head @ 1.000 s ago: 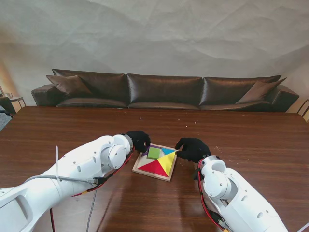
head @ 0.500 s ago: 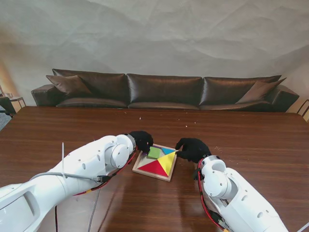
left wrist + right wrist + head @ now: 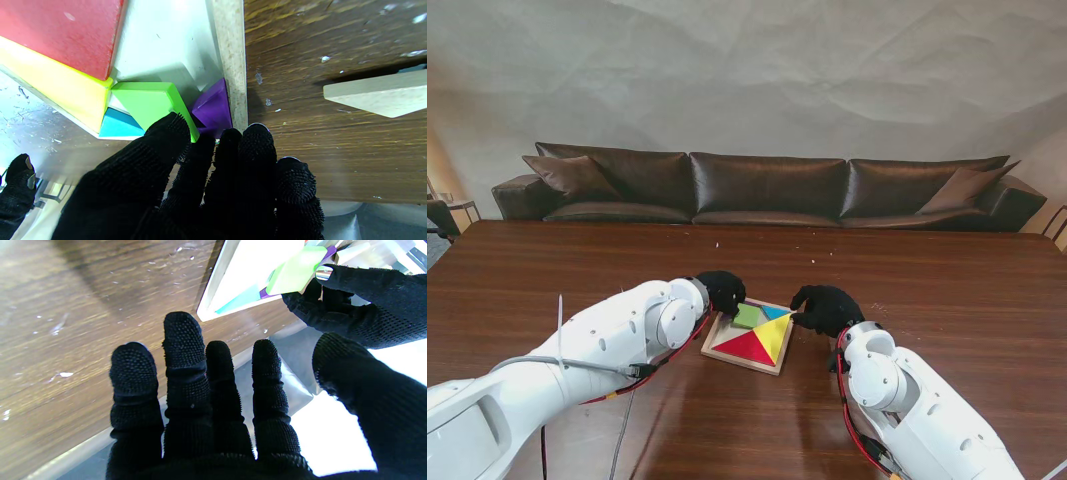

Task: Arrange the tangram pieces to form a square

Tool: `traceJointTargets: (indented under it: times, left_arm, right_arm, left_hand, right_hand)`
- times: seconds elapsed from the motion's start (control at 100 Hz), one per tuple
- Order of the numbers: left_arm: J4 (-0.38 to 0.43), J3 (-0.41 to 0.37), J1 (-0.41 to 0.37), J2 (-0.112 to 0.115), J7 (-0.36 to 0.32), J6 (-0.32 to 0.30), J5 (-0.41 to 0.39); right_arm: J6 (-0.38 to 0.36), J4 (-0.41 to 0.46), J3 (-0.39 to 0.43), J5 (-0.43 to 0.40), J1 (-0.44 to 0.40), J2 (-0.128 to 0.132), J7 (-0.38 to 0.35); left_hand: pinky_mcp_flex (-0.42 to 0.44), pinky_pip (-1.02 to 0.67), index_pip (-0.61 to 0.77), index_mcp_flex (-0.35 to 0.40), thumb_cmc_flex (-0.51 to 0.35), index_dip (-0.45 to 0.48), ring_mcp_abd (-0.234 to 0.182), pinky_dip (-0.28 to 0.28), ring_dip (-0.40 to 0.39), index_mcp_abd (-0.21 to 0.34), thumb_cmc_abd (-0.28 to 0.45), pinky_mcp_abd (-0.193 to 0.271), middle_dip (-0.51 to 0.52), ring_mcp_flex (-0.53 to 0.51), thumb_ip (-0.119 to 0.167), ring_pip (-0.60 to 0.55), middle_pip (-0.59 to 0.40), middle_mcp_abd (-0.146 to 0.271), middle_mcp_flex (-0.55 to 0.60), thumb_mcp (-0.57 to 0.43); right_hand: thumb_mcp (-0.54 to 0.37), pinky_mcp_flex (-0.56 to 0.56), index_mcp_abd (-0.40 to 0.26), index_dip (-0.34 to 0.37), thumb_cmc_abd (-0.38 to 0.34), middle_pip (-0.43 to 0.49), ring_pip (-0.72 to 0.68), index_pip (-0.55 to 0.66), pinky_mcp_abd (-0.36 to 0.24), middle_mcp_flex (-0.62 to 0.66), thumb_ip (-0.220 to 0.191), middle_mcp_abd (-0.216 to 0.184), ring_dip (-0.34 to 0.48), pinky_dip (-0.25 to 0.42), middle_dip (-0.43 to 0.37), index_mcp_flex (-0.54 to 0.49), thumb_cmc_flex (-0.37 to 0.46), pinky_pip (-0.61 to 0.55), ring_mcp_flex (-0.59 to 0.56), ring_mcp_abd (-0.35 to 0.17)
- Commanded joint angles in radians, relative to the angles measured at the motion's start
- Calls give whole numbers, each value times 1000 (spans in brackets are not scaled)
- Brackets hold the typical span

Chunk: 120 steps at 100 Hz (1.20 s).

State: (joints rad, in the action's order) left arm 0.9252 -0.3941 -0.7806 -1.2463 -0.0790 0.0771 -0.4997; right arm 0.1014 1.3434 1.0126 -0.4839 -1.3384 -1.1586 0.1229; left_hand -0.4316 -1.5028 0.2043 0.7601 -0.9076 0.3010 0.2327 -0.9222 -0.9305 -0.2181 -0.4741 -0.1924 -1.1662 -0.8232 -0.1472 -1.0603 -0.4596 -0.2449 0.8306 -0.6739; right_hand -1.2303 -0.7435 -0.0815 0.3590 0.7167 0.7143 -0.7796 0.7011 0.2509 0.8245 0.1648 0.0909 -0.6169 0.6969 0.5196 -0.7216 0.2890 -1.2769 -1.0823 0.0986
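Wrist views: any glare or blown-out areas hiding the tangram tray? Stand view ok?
Left wrist view: the tray floor is overexposed near white, though the green piece and purple piece read clearly; left robot hand is sharp. Right wrist view: tray interior and far background are washed out, with the green piece pale; right robot hand is sharp. Stand view: evenly lit, no glare.

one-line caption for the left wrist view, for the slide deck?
Left hand fingertips on the green piece, beside the purple piece at the tray wall.
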Motion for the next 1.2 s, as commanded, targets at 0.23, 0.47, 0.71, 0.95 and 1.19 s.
traceJointTargets:
  times: [0.23,0.47,0.71,0.95,1.19]
  left_arm:
    - [45,-17,-16,21,-24,27,-38]
    - [71,-38,-34,35,-11,34,-65]
    - [126,-78,-66,59,-14,40,-98]
    - [135,-75,-73,60,-19,31,-92]
    - [121,-63,-69,46,-10,29,-71]
  right_arm:
    - [-1,-1,-4,4,-1,-3,-21]
    - [-1,-2,-4,5,-1,-2,-23]
    - [0,-1,-4,7,0,-2,-26]
    - [-1,-2,-6,8,1,-2,-26]
    - [2,-4,-4,11,1,-3,-24]
  left_hand:
    - [-2,-11,-32,-23,106,-28,12,-24,-9,-38,41,-7,152,-6,36,-41,-63,-25,-11,-50]
    - [-15,-17,-21,-15,161,-23,9,-22,-8,-13,39,-6,235,-17,41,-45,-89,-26,-9,-42]
    - [-31,-28,69,56,168,54,16,-13,-2,25,42,-13,236,-36,42,-46,-98,-27,13,-38]
    - [-26,-28,82,63,164,101,14,-10,-2,38,49,-10,234,-31,34,-46,-96,-26,12,-23]
    - [-22,-27,48,53,164,84,15,-11,-5,26,55,-12,224,-29,43,-49,-108,-27,13,-23]
  right_hand:
    - [-7,165,1,-17,-14,-11,-17,4,-15,-16,-5,18,-8,20,-12,-10,1,-46,-2,16]
    - [-5,166,0,-17,-15,-12,-17,4,-15,-16,-5,20,-8,20,-12,-9,0,-46,-1,16]
    - [-3,167,1,-17,-17,-12,-18,3,-14,-17,-6,20,-8,20,-12,-9,-1,-47,-1,17]
    - [-2,167,2,-17,-21,-12,-18,3,-15,-17,-7,20,-8,21,-12,-9,-2,-47,0,17]
    - [-1,169,1,-17,-24,-11,-19,3,-15,-17,-7,21,-8,21,-12,-10,-3,-47,0,16]
